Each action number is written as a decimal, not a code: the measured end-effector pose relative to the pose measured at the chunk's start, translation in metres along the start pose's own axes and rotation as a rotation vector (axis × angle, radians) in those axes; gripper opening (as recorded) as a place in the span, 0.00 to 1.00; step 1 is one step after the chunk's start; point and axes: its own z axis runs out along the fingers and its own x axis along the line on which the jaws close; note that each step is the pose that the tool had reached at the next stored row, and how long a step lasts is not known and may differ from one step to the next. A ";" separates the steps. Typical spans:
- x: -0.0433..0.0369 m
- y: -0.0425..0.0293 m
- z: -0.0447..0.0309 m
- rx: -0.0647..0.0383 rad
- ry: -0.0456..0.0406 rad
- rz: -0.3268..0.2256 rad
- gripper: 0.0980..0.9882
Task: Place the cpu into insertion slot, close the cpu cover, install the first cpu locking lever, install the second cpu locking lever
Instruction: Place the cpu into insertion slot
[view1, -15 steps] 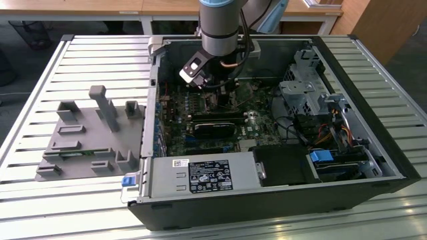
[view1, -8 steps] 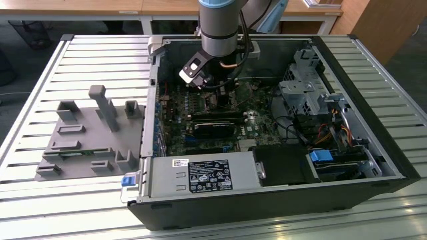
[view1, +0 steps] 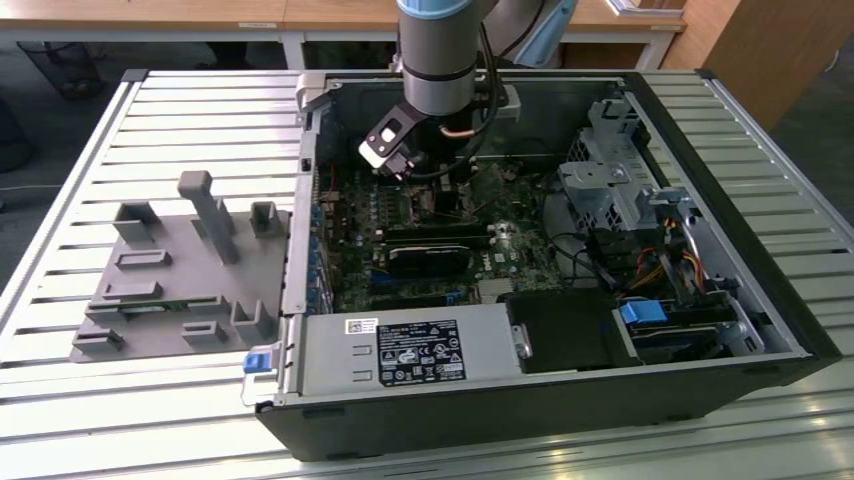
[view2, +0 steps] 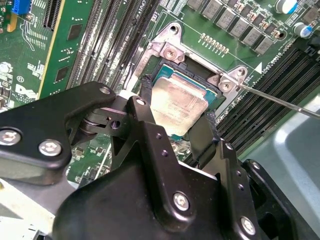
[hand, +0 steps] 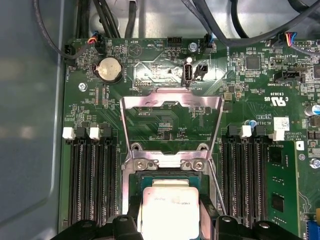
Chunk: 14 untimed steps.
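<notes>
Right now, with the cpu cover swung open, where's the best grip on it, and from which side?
The cpu cover is a thin frame hinged at the insertion slot edge. I'd pinch its free end bar, opposite the hinge, with one finger through the window, coming from the side away from the slot. The gripper is shut on the cpu.

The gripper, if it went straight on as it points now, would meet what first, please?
Probably the insertion slot, just beyond the cpu the gripper holds; the cpu cover stands open; depth unclear.
</notes>
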 end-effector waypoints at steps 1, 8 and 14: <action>0.0001 0.0000 0.0004 0.000 0.0000 0.000 0.50; 0.0001 0.0001 0.0008 0.000 -0.0001 0.000 0.50; 0.0001 0.0005 0.0009 0.000 0.0001 0.000 0.58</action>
